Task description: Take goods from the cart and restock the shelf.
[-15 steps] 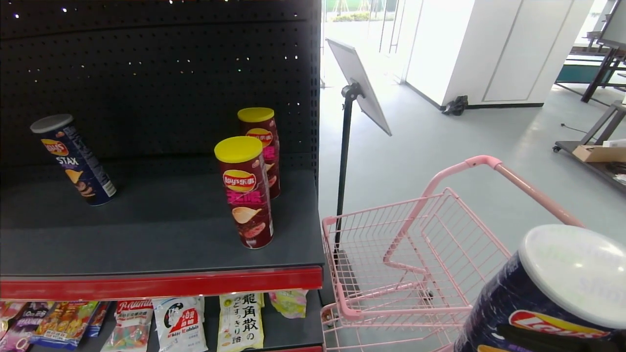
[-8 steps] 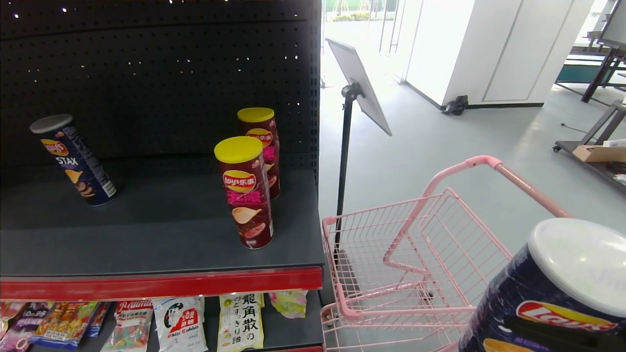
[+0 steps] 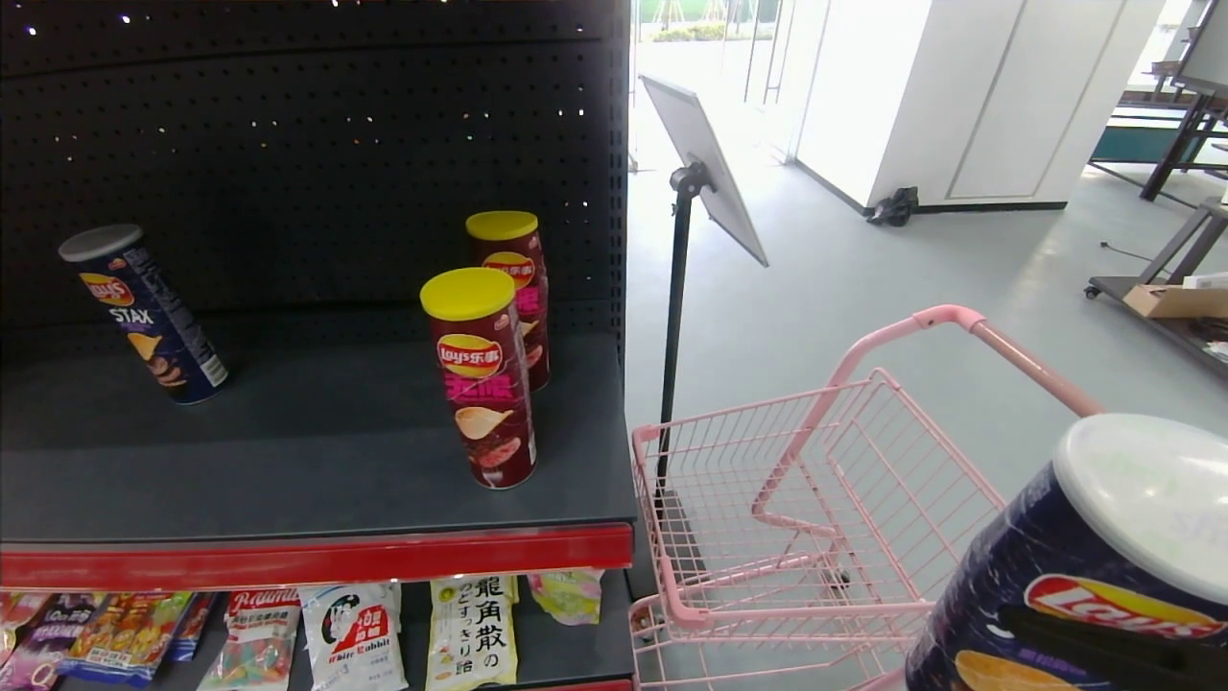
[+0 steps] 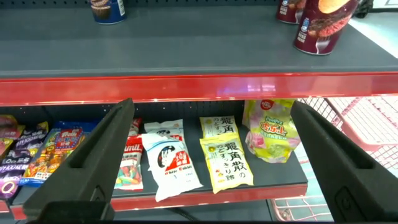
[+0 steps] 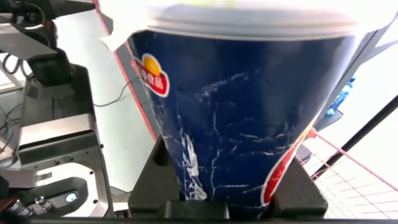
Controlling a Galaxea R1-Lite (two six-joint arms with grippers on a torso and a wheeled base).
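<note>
Blue can (image 3: 1084, 585) drifts up-right since earlier, head view; near cart (image 3: 767, 461), well apart from shelf (image 3: 288, 461). Left wrist: left tool (image 4: 211, 106) spread wide, empty. Right wrist: right tool (image 5: 230, 183) clamps blue can low; likely light, stiff, slick tube.
</note>
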